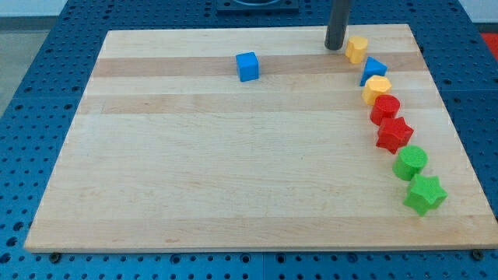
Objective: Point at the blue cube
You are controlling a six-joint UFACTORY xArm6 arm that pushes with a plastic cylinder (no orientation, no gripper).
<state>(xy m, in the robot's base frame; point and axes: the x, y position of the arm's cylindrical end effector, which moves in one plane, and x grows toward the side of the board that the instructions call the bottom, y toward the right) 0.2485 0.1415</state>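
Note:
The blue cube (247, 66) sits alone on the wooden board (233, 171), near the view's top, left of centre. My tip (334, 47) is at the view's top, right of centre. It stands well to the right of the blue cube and just left of a yellow block (356, 49), close to it.
A curved line of blocks runs down the view's right side: the yellow block, a blue triangular block (373, 70), a yellow block (377, 88), a red round block (384, 108), a red star (394, 134), a green round block (410, 162), a green star (425, 194).

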